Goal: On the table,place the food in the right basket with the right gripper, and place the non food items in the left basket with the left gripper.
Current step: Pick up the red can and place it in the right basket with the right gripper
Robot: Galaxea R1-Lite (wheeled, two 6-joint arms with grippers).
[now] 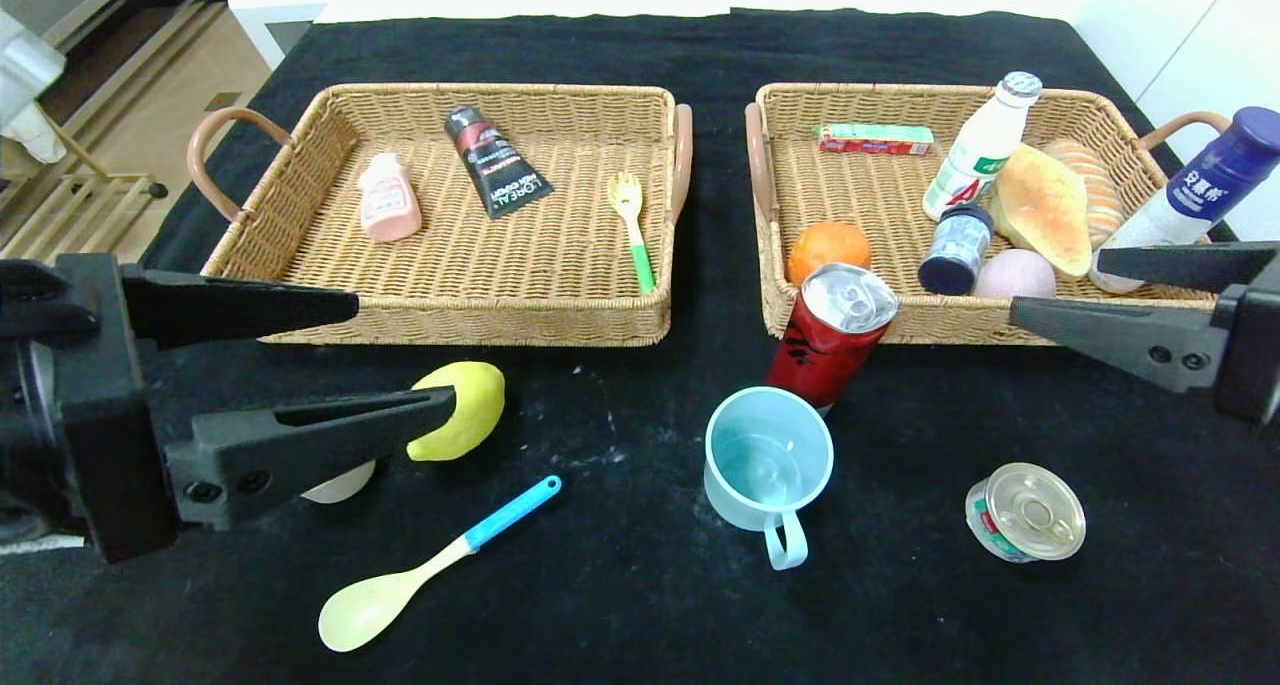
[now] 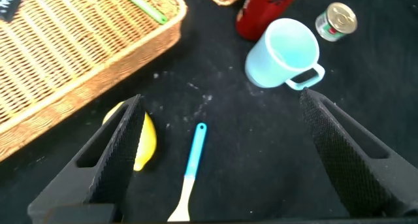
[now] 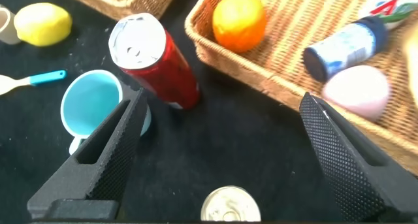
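My left gripper (image 1: pixel 400 353) is open and empty above the table's front left, over a yellow lemon (image 1: pixel 462 410) and a blue-handled spoon (image 1: pixel 430 563); the spoon (image 2: pixel 193 160) lies between its fingers in the left wrist view. My right gripper (image 1: pixel 1055 283) is open and empty at the right basket's (image 1: pixel 830 331) front edge. A red can (image 1: pixel 830 337), a light blue cup (image 1: pixel 767 468) and a small tin can (image 1: pixel 1025 512) stand on the table. The tin (image 3: pixel 228 208) lies below the right gripper (image 3: pixel 223 98).
The left basket (image 1: pixel 470 320) holds a pink bottle (image 1: pixel 388 197), a black tube (image 1: pixel 493 162) and a fork (image 1: pixel 632 227). The right basket holds an orange (image 1: pixel 826 245), bread (image 1: pixel 1040 207), bottles and a toothpaste box (image 1: pixel 873 139). A whitish round object (image 1: pixel 340 485) sits under my left gripper.
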